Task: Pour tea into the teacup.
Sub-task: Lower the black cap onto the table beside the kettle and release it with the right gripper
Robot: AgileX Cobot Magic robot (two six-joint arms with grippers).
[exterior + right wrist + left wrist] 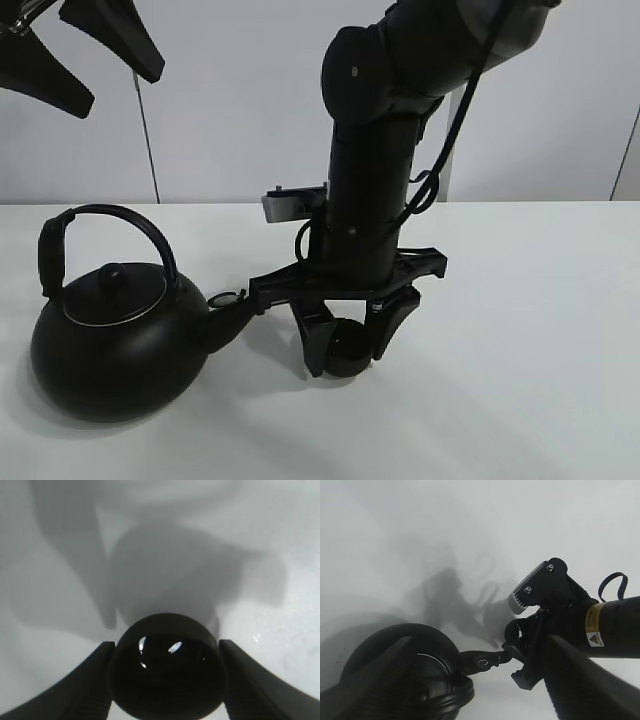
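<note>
The teacup (347, 354) is a small round black cup standing on the white table (520, 330), just right of the kettle's spout (228, 316). My right gripper (351, 345) reaches straight down and its two fingers press on the cup's sides; the right wrist view shows the teacup (167, 672) held between both fingers (90, 680). The big black kettle (110, 340) with its arched handle stands at the left, and also shows in the left wrist view (405, 655). My left gripper (120, 90) hangs open and empty high above the kettle.
The right arm (600, 630) stands upright in the middle of the table, close to the kettle's spout (482, 661). A white wall runs along the back of the table.
</note>
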